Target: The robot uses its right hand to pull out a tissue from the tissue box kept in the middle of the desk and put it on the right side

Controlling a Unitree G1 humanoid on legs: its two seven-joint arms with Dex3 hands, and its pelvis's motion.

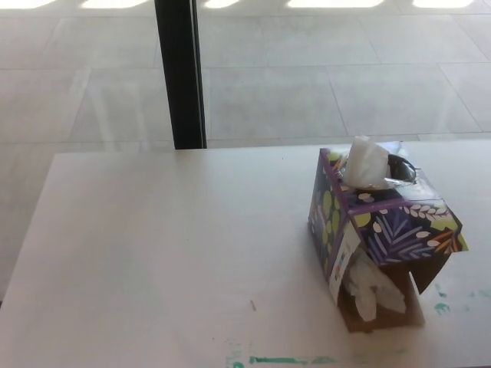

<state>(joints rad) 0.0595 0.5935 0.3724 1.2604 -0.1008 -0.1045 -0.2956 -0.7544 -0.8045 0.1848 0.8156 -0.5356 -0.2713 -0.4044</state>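
Head view, nearest zone first: green marker smudges (pixel 284 359) run along the front edge of the white tabletop (pixel 153 253). Just behind them, right of centre, stands the tissue box (pixel 380 230), purple with a leaf print. Its near end flap is torn open, and crumpled tissue (pixel 368 287) shows through the hole. On top of the box, a fresh tissue (pixel 364 162) stands upright out of the dispensing slot. Beyond the tabletop's far edge lie a tiled floor (pixel 307 84) and a dark vertical post (pixel 180 73).

Neither robot hand appears in the frame, so the state of the fingers cannot be read: whether the right hand holds a pulled sheet, or has released one, is not visible. No loose tissue lies on the visible part of the tabletop to the right of the box.

Judged step: the placing stage, carried out beyond the frame's right edge, or not yet completed. If a sheet is in hand, the next move calls for lowering it onto the tabletop right of the box and spreading the fingers to let go.
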